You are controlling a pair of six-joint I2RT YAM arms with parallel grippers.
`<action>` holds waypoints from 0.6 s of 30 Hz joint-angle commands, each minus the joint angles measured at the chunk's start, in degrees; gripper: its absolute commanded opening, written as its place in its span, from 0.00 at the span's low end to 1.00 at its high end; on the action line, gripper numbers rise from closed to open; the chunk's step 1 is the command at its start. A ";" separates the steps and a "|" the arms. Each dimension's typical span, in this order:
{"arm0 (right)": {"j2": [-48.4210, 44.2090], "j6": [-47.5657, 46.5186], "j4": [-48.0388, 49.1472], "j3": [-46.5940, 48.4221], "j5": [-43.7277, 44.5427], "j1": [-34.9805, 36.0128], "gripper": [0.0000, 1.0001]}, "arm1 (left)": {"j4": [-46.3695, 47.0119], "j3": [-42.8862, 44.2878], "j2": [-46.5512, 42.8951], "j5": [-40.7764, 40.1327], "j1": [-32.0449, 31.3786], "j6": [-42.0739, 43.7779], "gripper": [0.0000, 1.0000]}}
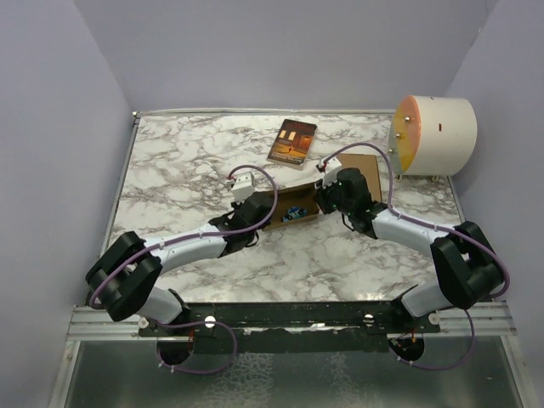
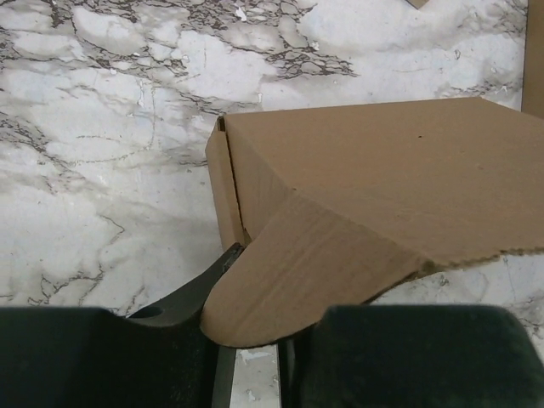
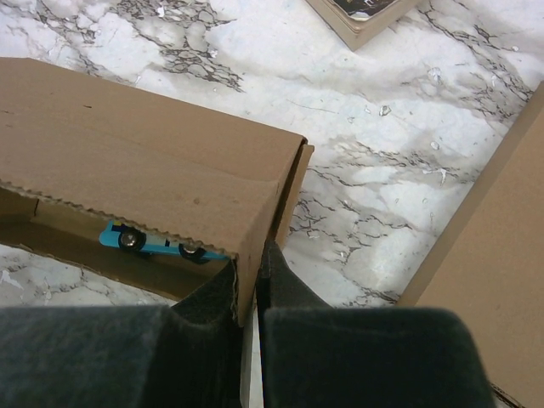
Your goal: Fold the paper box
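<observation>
Top external view: the paper box [image 1: 293, 206] sits on the marble table [image 1: 170, 170] between our grippers.
At its left end a rounded flap [image 2: 297, 272] lies between the jaws of the left gripper [image 2: 255, 336]; we cannot tell whether they pinch it. At its right end the right gripper [image 3: 249, 293] is clamped on a wall corner. We judge the cardboard light, stiff across panels, weak at creases: best held by flap edges.

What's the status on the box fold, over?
Right claw shut on the paper box, end wall. Left claw at the rounded flap, grip unclear. Box open, blue toy car inside. Bigger carton close beside it.
</observation>
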 commanded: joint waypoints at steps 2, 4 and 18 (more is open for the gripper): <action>0.99 0.01 -4.10 -1.49 1.51 0.77 0.02 | -1.19 -0.97 -3.66 1.82 -0.23 0.37 0.27; 1.00 0.09 -3.86 -1.52 1.78 0.77 0.02 | -1.77 -1.00 -4.61 2.46 -0.18 1.11 0.31; 1.15 0.09 -3.86 -1.35 1.76 0.77 0.02 | -6.26 -4.47 -27.20 22.05 -0.21 15.80 0.48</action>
